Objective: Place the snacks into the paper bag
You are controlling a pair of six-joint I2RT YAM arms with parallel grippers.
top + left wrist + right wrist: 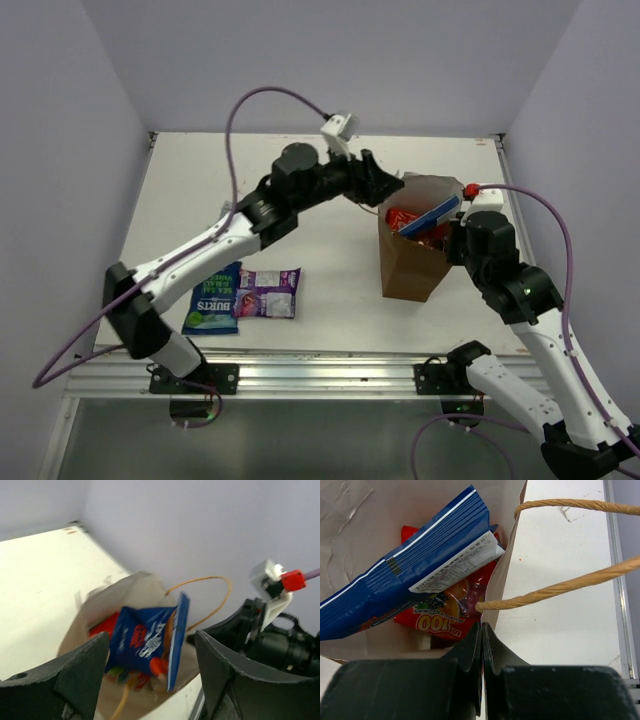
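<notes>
Above the open mouth of an upright brown kraft paper bag (408, 272) on the white table (330, 160), the left gripper (150, 637) hangs with its dark fingers (80, 675) spread wide and holding nothing. A blue foil crisp packet (395, 580) leans tilted inside the bag, one corner poking over the rim, on top of a red colourful-print packet (440, 625). The right gripper (481, 630) has its fingers pinched together on the bag's rim beside the string handles (560, 587). A blue-green packet (212, 305) and a purple packet (268, 293) lie flat side by side on the table, well apart from the bag.
</notes>
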